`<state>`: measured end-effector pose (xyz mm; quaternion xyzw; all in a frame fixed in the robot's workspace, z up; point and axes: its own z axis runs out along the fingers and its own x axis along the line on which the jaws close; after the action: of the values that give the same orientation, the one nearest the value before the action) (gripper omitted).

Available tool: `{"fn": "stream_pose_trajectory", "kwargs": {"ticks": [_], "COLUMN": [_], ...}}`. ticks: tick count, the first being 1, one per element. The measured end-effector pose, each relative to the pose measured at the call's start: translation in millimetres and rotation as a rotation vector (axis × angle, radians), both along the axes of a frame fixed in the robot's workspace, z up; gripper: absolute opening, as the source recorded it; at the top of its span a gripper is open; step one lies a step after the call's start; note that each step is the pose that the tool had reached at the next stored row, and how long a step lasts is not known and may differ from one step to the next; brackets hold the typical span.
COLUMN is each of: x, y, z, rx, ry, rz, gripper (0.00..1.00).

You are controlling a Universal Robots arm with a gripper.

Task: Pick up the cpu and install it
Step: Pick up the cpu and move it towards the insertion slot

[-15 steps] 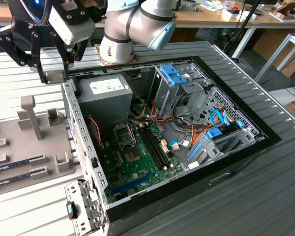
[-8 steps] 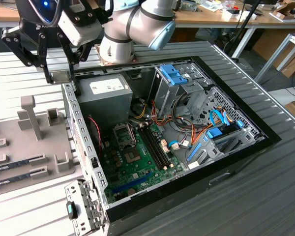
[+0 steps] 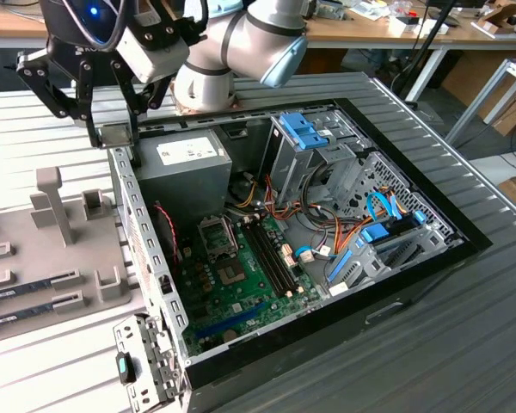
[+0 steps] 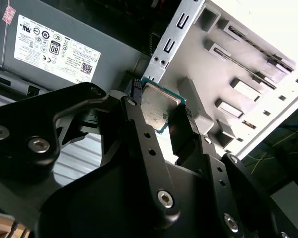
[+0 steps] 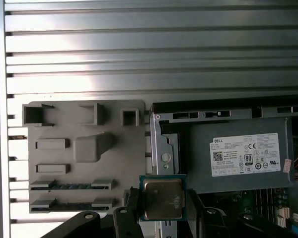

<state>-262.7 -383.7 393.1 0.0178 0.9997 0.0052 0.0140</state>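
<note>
Biggest thing here is the ribbed metal bench (image 3: 464, 344), and parked on it is an opened-up computer case (image 3: 396, 297) lying on its side with its insides facing up. The grey robot arm (image 3: 241, 39) reaches in from the far edge toward the exterior view's left.

Inside the case, the boxy power supply (image 3: 185, 168) with a white label sits at the far corner. The green motherboard (image 3: 241, 292) is nearer the camera, with the square socket (image 3: 217, 234) on it just below the power supply. Just outside the case, on the exterior view's left, there's a flat grey fixture tray (image 3: 34, 258) with slots and posts. A couple of long dark memory sticks (image 5: 69, 186) lie in its slots.

The claw (image 3: 112, 129) hangs in the air over the case's metal side wall, right by the corner of the power supply and next to the tray.

Its black fingers (image 4: 139, 134) are pinching the cpu (image 5: 163, 198) from two opposite sides, and the silver top and thin green rim show clearly in both wrist views (image 4: 159, 106). So the cpu is off the tray, up in the claw's grip, and well apart from the socket down on the motherboard. It looks roughly flat, lid facing the wrist cameras.
</note>
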Motion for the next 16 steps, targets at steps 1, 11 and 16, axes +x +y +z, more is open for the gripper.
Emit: {"fn": "stream_pose_trajectory", "kwargs": {"ticks": [1,11,16], "x": [1.5,8.4,13.9], "y": [-0.1,-0.6,-0.9], "z": [-0.7,-4.3,-6.4], "rx": [-0.0002,-0.0013,-0.0020], "ry": [0.0000,0.0000,-0.0001], "rz": [0.000,0.000,0.000], "gripper": [0.47,0.47,0.47]}}
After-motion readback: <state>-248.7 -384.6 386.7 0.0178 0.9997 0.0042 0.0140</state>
